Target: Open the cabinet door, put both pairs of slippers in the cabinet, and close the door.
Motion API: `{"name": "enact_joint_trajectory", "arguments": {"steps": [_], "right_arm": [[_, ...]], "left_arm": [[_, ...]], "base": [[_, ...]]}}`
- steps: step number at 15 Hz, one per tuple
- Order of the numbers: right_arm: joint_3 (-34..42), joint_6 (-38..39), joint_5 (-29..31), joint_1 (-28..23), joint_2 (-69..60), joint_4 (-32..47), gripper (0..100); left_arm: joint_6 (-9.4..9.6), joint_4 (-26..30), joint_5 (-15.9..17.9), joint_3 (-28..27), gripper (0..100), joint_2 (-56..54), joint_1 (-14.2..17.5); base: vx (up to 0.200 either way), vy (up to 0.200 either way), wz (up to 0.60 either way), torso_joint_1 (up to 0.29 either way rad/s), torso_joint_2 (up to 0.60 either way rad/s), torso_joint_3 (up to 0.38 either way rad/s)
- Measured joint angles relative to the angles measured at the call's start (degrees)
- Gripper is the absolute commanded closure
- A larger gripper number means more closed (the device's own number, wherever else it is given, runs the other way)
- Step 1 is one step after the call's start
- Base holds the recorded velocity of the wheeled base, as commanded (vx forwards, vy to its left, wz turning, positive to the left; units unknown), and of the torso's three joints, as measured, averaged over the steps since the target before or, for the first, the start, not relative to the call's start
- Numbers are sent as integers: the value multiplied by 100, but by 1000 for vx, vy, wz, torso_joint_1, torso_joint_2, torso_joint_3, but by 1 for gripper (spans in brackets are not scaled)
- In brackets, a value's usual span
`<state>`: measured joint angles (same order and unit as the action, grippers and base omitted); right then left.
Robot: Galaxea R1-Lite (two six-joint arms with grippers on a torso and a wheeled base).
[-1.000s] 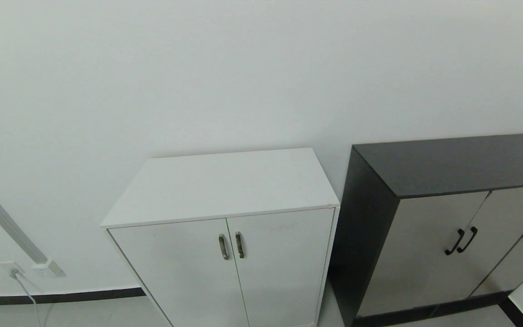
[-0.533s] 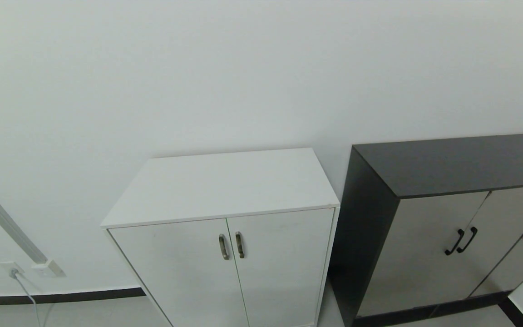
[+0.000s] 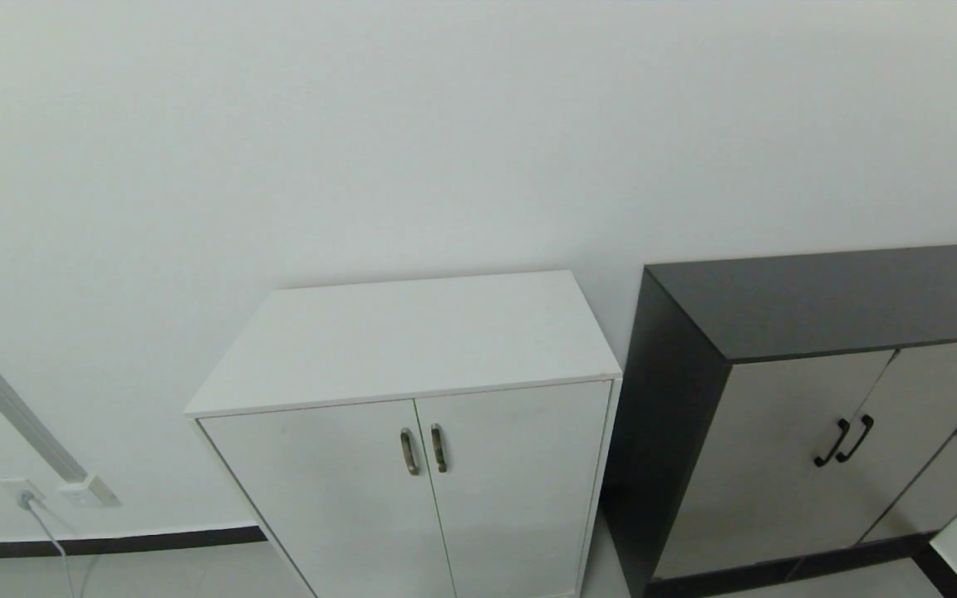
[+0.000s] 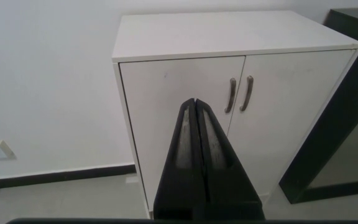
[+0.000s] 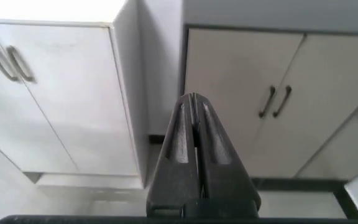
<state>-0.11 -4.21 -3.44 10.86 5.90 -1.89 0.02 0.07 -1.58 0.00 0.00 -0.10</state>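
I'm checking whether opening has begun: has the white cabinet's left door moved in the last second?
No. The left door stays shut, its handle the same gap from the right door's handle.

My head camera looks down on the white cabinet [image 3: 404,357] from above its front, facing the wall. Both wrist cameras sit lower, facing its doors, the right one off toward the black cabinet [image 3: 819,307]. All three views share the white cabinet's handles [image 3: 423,450].

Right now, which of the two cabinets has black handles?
The dark-topped cabinet on the robot's right; the white cabinet beside it has grey metal handles.
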Motion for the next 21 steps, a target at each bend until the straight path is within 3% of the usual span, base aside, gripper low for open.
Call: {"name": "enact_joint_trajectory", "arguments": {"steps": [1, 4, 8, 12, 16, 21], "right_arm": [[4, -6, -336, 38, -1, 52, 100], [11, 55, 7, 250, 85, 143, 100], [11, 434, 538, -430, 10, 187, 100], [9, 513, 578, -858, -91, 182, 100], [9, 469, 180, -1051, -464, 189, 100], [9, 464, 150, -1068, -569, 187, 100]], "left_arm": [[-2, 0, -2, 0, 100, 0, 0], [-2, -2, 9, 0, 100, 0, 2], [-2, 2, 9, 0, 100, 0, 0], [2, 0, 20, 0, 100, 0, 2], [9, 2, 22, 0, 100, 0, 0], [7, -2, 22, 0, 100, 0, 2]], "base": [[0, 0, 0, 0, 0, 0], [0, 0, 0, 0, 0, 0], [0, 0, 0, 0, 0, 0], [0, 0, 0, 0, 0, 0], [0, 0, 0, 0, 0, 0], [0, 0, 0, 0, 0, 0]]}}
